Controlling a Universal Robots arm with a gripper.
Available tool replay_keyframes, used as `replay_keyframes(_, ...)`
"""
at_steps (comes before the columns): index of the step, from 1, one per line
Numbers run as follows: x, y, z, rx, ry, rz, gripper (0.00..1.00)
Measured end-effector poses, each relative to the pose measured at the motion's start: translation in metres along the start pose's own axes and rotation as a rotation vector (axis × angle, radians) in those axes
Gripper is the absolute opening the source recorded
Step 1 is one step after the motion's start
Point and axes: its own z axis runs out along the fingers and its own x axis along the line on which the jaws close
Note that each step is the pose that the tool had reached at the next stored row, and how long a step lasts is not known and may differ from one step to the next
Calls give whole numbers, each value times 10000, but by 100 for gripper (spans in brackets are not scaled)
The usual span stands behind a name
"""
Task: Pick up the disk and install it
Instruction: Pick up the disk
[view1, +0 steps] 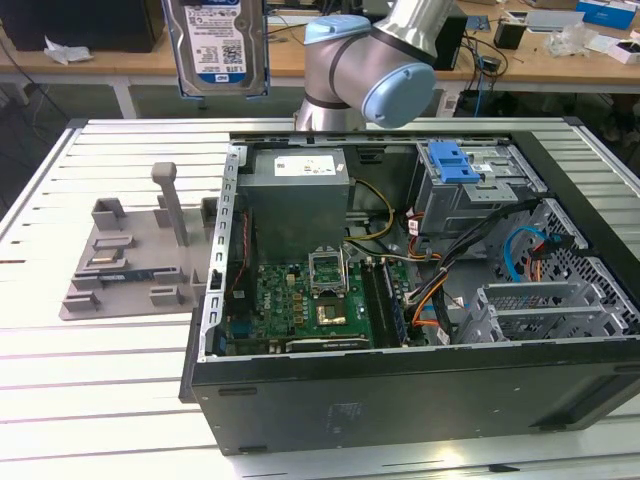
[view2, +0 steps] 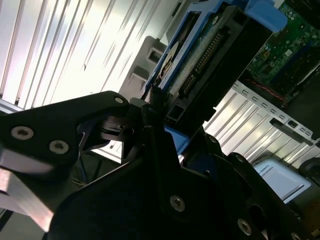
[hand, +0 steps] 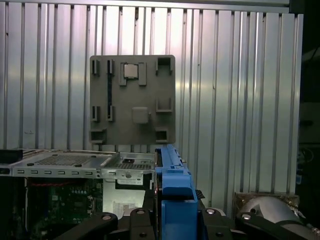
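The gripper (hand: 172, 225) is closed on the disk (hand: 172, 187), its jaws clamped against the two sides of the bright blue carrier (view2: 172, 136) that frames the drive. In the second wrist view the connector edge of the drive points toward the camera.

In the exterior view the disk hangs upright, lifted well clear of the slatted metal table (view1: 100, 400), with its white-and-blue label facing the camera. It sits to the exterior view's left of the robot arm (view1: 370, 60).

Beneath it on the table lies a grey fixture plate (view1: 130, 250) with raised pockets and one upright post. Just beside the plate, on the exterior view's right, stands the open computer case (view1: 400, 400). Inside the case are the green motherboard (view1: 310, 300), a grey power supply (view1: 300, 195) with a white sticker, and a drive cage (view1: 480, 190) topped by a small blue latch (view1: 452, 160). Workbenches (view1: 130, 60) run behind the table.
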Motion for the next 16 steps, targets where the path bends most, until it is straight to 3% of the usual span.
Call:
replay_keyframes(2,4,-106,1,-9,-1,-2,37)
replay_keyframes(4,13,-151,0,-15,-1,0,37)
replay_keyframes(16,201,-239,1,-25,-1,0,37)
